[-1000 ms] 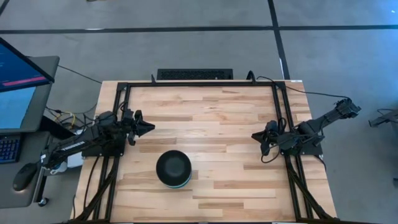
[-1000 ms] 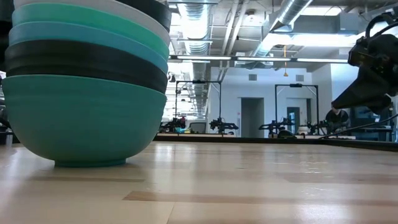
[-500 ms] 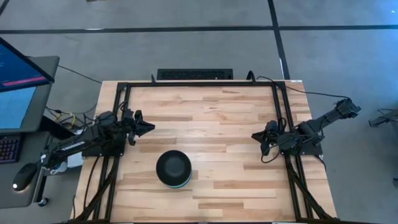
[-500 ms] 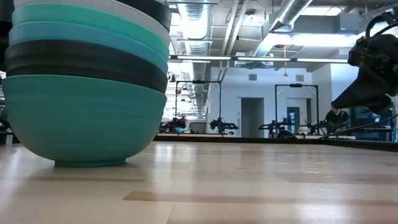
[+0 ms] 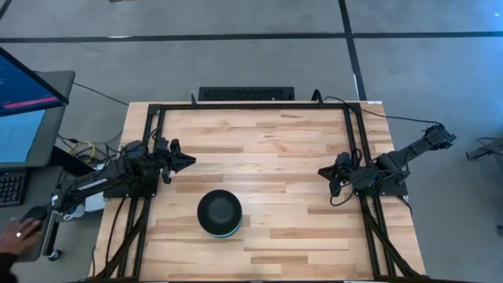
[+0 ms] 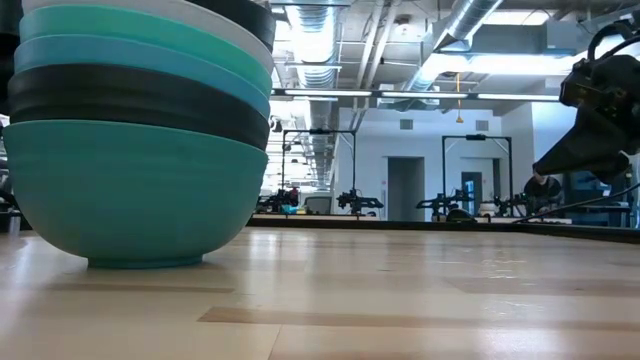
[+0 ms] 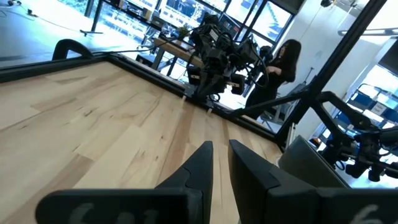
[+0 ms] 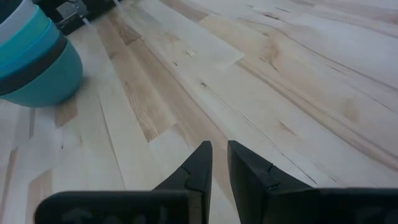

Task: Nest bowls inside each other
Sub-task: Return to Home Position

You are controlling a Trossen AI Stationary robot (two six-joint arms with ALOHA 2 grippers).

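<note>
From above, the six bowls (image 5: 218, 212) sit nested in one stack on the wooden desk (image 5: 267, 134), towards its near edge and a little left of centre. Only the black bowl on top and a teal rim under it show. The left fingers (image 5: 189, 161) lie at the desk's left side pointing right, and the right fingers (image 5: 322, 171) lie at its right side pointing left. Both are well apart from the stack and farther back than it. Off the desk at the near left, a person's hand (image 5: 13, 234) reaches a computer mouse (image 5: 35, 218), with a monitor (image 5: 23, 86) beyond.

Level with the desk top, the stack fills the left side. A teal bowl (image 6: 130, 190) stands on the wood, and above it come black, blue, cyan and white rims, with a black rim on top. At the right, the right fingers (image 6: 548, 165) slant down to the left, above the desk.

In the left wrist view, the left fingers (image 7: 207, 155) are drawn nearly together with only a thin slit between them. They hold nothing, and bare wood lies below. The right arm (image 7: 211, 56) stands across the desk, and a person (image 7: 277, 68) stands in the room behind it.

In the right wrist view, the right fingers (image 8: 205, 155) are likewise nearly together and hold nothing. The stacked bowls (image 8: 34, 62) stand well away across the wood.
</note>
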